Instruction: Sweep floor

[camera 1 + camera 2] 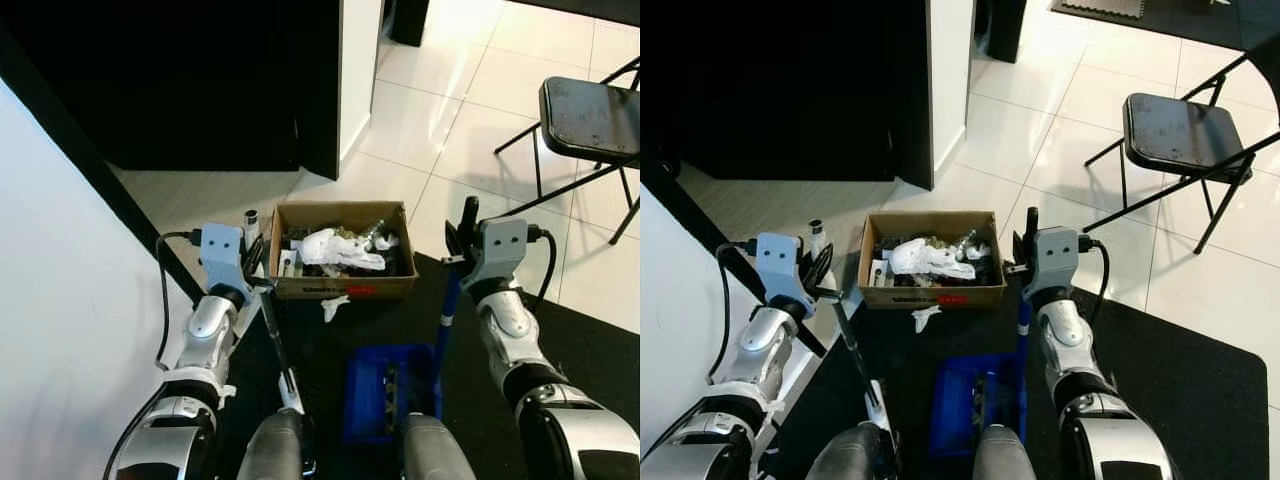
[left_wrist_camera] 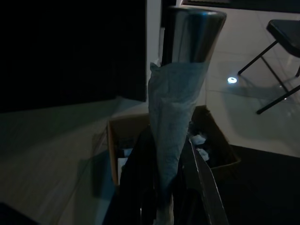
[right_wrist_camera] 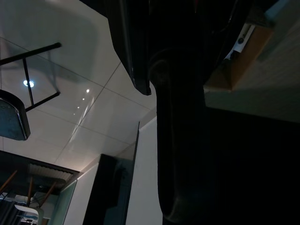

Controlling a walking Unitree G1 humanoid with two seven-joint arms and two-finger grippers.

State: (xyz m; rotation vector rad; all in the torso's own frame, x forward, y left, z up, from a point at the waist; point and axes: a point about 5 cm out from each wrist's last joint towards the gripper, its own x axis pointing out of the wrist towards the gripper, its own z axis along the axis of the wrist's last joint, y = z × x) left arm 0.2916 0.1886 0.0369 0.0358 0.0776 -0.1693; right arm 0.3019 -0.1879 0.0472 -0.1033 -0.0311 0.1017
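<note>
My left gripper [image 1: 254, 260] is shut on a broom handle [image 1: 276, 342], a thin dark stick with a silver top that slants down between my legs. The left wrist view shows that broom handle [image 2: 178, 117] wrapped in pale tape between the fingers. My right gripper [image 1: 461, 238] is shut on the black grip of a dustpan handle [image 1: 446, 322], a blue pole running down to the blue dustpan [image 1: 378, 392] on the black mat [image 1: 590, 352]. A white paper scrap [image 1: 333, 306] lies on the mat just in front of a cardboard box [image 1: 343, 287] full of trash.
A black folding chair [image 1: 590, 116] stands on the pale tiles at the right. A white wall [image 1: 60, 300] runs along my left side. A dark cabinet [image 1: 200, 80] and a white panel edge [image 1: 357, 70] rise behind the box.
</note>
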